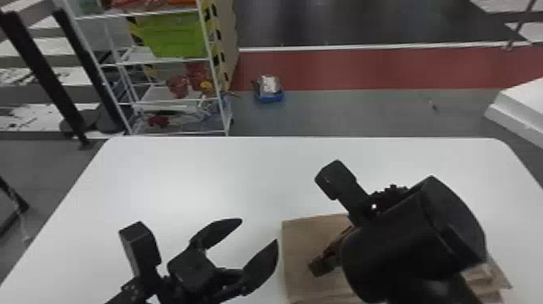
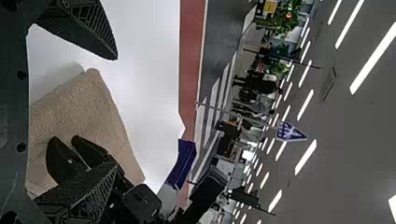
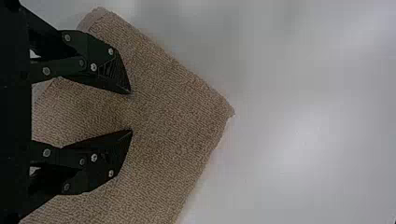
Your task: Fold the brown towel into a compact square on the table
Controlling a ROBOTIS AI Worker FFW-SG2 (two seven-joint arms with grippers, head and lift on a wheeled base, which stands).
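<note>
Head view shows the brown textured towel (image 1: pixel 303 246), folded in layers, on the white smooth-topped table (image 1: pixel 202 174). The black two-fingered left gripper (image 1: pixel 259 231) stands spread beside it. The black two-fingered right gripper (image 3: pixel 131 112) is over the cloth, fingers parted; contact is unclear. If those fingers close too shallowly, they may catch only the top layer, skewing the stack; dragging sideways could rumple the fold.

The brown towel (image 1: pixel 301 250) lies folded on the white table (image 1: pixel 182 174) — a flat, textured piece, straight-edged, its layers stacked at one side.
</note>
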